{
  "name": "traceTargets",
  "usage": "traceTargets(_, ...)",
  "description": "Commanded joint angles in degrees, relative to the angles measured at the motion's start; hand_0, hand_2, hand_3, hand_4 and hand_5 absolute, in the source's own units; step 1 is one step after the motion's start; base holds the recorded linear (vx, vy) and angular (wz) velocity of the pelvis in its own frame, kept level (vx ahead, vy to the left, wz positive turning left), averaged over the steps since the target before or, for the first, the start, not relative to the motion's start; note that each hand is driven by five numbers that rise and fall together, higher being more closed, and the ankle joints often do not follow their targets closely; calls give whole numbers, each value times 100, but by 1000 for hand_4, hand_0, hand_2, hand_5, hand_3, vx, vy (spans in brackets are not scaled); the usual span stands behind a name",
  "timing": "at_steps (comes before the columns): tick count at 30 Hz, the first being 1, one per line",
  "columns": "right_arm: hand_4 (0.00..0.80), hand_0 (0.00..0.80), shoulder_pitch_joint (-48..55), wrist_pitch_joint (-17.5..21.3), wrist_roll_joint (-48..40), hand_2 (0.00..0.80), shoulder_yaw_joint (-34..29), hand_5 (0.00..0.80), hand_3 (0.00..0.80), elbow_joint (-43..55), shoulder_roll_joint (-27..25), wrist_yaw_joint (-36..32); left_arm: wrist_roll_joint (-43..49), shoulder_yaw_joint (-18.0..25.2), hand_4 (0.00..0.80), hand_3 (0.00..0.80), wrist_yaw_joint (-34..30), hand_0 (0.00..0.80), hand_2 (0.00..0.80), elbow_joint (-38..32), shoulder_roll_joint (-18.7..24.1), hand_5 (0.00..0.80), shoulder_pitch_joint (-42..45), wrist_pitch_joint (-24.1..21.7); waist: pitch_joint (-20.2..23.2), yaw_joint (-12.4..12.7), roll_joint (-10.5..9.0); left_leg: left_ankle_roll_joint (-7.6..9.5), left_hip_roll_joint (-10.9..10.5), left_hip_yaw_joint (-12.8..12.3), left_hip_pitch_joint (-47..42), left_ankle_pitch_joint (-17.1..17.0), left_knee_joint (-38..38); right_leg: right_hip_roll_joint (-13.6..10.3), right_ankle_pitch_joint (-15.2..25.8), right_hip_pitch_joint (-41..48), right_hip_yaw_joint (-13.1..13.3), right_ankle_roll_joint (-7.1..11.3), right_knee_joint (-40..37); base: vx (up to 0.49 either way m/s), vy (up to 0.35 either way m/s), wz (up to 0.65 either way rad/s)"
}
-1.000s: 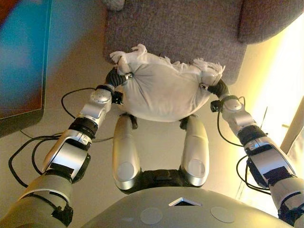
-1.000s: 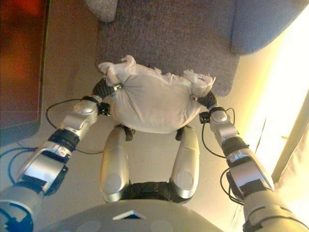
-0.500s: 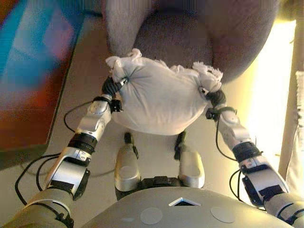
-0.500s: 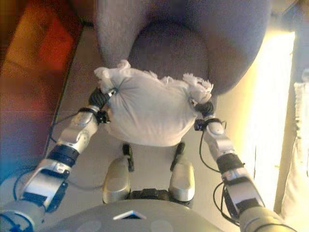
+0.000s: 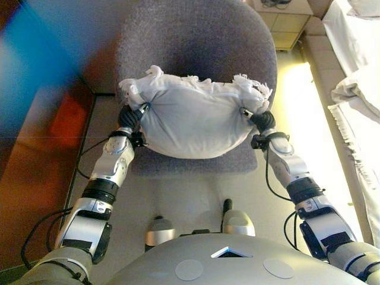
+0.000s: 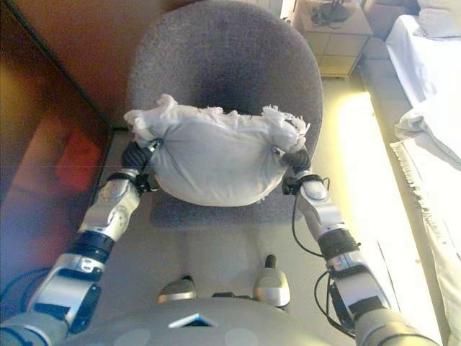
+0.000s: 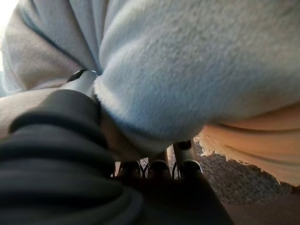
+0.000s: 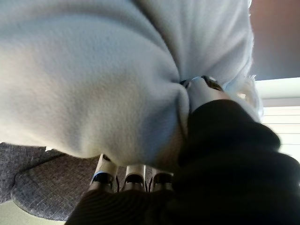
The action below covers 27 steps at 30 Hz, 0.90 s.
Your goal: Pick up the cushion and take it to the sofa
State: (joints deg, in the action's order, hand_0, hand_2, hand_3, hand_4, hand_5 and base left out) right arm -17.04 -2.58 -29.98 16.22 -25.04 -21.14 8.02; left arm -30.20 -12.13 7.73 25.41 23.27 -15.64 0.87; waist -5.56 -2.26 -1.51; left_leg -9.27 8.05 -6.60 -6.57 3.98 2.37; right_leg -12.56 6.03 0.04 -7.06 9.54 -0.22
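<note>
Left hand (image 5: 132, 116) and right hand (image 5: 260, 120) clutch the white cushion (image 5: 193, 122) (fringed corners bunched) above the grey sofa (image 5: 196, 41).

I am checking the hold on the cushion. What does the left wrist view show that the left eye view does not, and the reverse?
Only the left wrist view shows the left hand from close, its fingers and thumb pinching the cushion. Only the left eye view shows the right hand at the other end, the whole grey sofa, and a bed. Both show the cushion held above the sofa seat.
</note>
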Motion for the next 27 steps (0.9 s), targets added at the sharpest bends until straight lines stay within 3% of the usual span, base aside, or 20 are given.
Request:
traceTargets(1,800,800,-331,370,-253,800,-88,800,800,443,198,-7,-60,-205,800,800,-161,800,800,-288,-133,800,-557,-334,420,5,36,266,-10,-419,415,-2,681,-568,-83,101,-318,289,412,22,172,26)
traceTargets(4,800,800,-528,371,-307,800,-58,800,800,117,276,258,31,-409,800,800,-65,800,800,13,-228,800,-859,-301,413,-6,22,394,-254,-367,333,36,481,-835,273,13,-289,366,658,7,170,18)
traceTargets(7,800,800,-505,472,-402,800,-46,800,800,74,313,412,11,-552,800,800,34,800,800,252,-213,800,-1055,-353,363,-75,73,574,-416,-299,379,103,502,-972,546,-353,121,305,1541,7,198,10)
traceTargets(9,800,800,-521,570,-485,800,5,800,800,-9,333,448,-27,-636,800,800,67,800,800,384,-196,800,-1145,-426,293,-87,125,658,-448,-301,387,150,572,-918,599,-611,277,240,2173,44,199,12)
traceTargets(12,800,800,-617,712,-449,800,160,800,800,-200,333,444,-126,-705,800,800,29,800,800,575,-222,800,-1235,-533,197,-123,121,709,-530,-252,234,188,573,-629,618,-770,386,195,2446,164,94,15)
traceTargets(17,800,800,-689,690,-541,800,151,800,800,-104,277,403,-101,-656,800,800,66,800,800,448,-301,800,-1212,-461,194,-299,-115,684,-762,-207,-100,441,545,-76,390,-812,223,206,1062,319,-41,3)
traceTargets(21,800,800,-748,575,-499,800,146,800,800,91,223,355,-98,-535,800,800,6,800,800,328,-287,800,-1089,-443,175,-578,-290,860,-1022,-62,-586,903,501,349,856,-1450,81,324,-55,430,-16,45)
traceTargets(22,800,800,-700,543,-463,800,125,800,800,164,205,349,-64,-512,800,800,-41,800,800,254,-277,800,-1038,-400,157,-633,-250,915,-1015,21,-699,1017,508,440,946,-1553,107,297,-60,465,6,41)
traceTargets(25,800,800,-555,500,-369,800,9,800,800,266,149,184,52,-408,800,800,-175,800,800,189,-313,800,-899,-382,191,-717,-284,1057,-1065,224,-759,1139,611,557,908,-1550,352,207,13,407,-44,12)
traceTargets(27,800,800,-507,407,-298,800,-21,800,800,328,140,89,91,-303,800,800,-222,800,800,138,-346,800,-781,-360,304,-734,-272,969,-969,159,-822,1117,794,534,784,-1475,299,117,247,353,-86,-20)
